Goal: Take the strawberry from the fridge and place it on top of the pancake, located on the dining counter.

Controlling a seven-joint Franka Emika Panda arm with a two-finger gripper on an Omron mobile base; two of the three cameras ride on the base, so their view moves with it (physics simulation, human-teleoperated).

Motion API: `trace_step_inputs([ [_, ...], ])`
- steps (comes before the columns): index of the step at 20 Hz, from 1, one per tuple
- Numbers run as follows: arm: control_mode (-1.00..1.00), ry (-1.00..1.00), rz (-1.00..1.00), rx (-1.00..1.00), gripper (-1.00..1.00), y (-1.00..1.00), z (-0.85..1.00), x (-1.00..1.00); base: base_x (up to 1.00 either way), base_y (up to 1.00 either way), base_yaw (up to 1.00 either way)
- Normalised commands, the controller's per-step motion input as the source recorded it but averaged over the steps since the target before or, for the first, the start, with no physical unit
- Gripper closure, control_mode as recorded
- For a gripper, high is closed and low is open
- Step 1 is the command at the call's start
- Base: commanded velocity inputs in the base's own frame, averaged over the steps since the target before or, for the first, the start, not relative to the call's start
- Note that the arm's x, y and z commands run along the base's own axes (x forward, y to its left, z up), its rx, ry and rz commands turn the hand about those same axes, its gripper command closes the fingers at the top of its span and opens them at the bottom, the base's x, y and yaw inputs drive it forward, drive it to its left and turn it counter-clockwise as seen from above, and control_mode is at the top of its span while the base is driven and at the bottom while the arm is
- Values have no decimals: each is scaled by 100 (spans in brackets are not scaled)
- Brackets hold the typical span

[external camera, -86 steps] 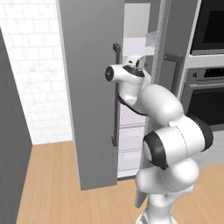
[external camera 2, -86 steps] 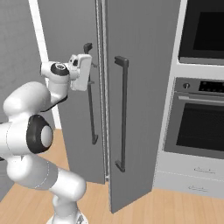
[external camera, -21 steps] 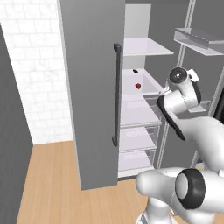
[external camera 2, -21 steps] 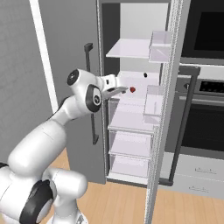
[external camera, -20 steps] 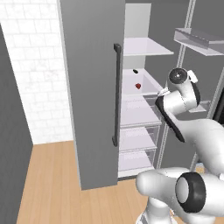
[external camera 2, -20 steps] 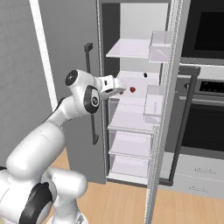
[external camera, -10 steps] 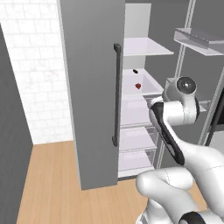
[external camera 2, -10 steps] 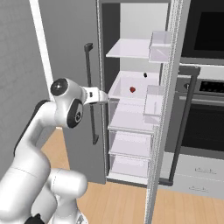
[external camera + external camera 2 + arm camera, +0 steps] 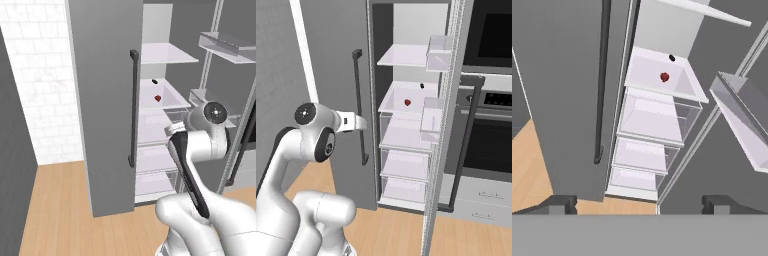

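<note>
— Wood flooring runs warm and pale under us, white brick wall off to the left. What's closest?

— Nearest is the gripper, pulled back from the opening, its two dark fingertips standing wide apart with nothing between them. In the right base view the white hand pokes toward the grey door and touches nothing.

— And the fridge?

— Two doors: one shut on the left, one swung open on the right. Two long dark bar handles, the shut door's running straight up and down, and the open door's seen from the right side. On the inside of the open door I count two clear bins, one above the other.

— Shelves?

— Going up from the floor: two clear drawers at the bottom, a clear box above them, then two white shelves, one over the other.

— Where's the berry?

— One strawberry, tiny and red, sitting on the lower white shelf, roughly mid-shelf, well apart from the gripper. Same spot in both base views.

— Which way does it point?

— Too small to tell its tip or long axis. Behind it, near the back wall, sits one small dark object, apart from the berry.

— Beyond the fridge?

— Two dark ovens stacked on the right.
</note>
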Motion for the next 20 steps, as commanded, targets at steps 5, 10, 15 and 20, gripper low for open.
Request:
trace_step_inputs([
  [5, 100, 0, 0, 0, -100, 0, 0, 0, 67, 0, -2],
  [10, 100, 0, 0, 0, -100, 0, 0, 0, 66, -28, -1],
  [15, 100, 0, 0, 0, -100, 0, 0, 0, 46, -25, -13],
  [20, 100, 0, 0, 0, -100, 0, 0, 0, 60, -4, -23],
])
